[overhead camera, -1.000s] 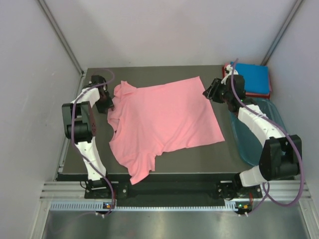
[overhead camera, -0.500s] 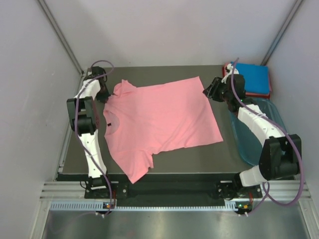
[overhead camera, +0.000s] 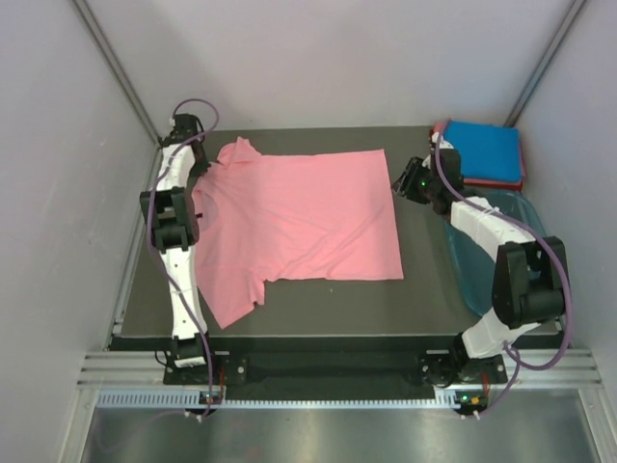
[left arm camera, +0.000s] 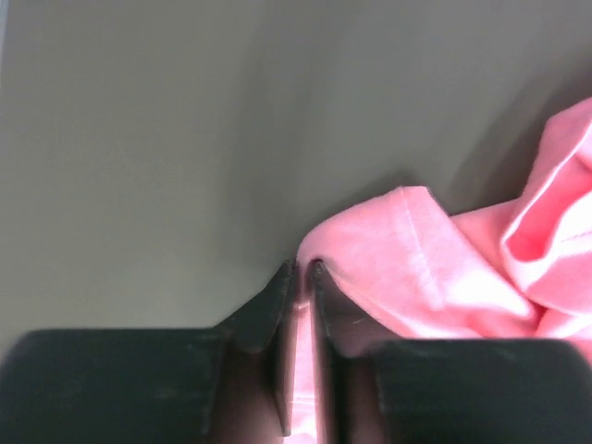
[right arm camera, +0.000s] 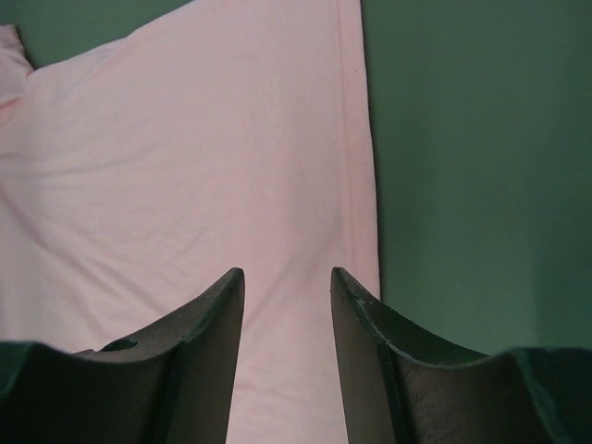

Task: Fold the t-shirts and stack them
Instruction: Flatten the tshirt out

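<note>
Now left claw pinches the salmon-pink shirt; right claw gapes; blue shirt lies beyond teal tub.

A robotics lab cell: bare grey walls, aluminium rail, dark table.

Pink shirt lay spread flat on the table, collar toward my left side, lightly wrinkled, far shoulder pinched in my left claw. Blue shirt sat folded on a red shirt, far right corner.
</note>
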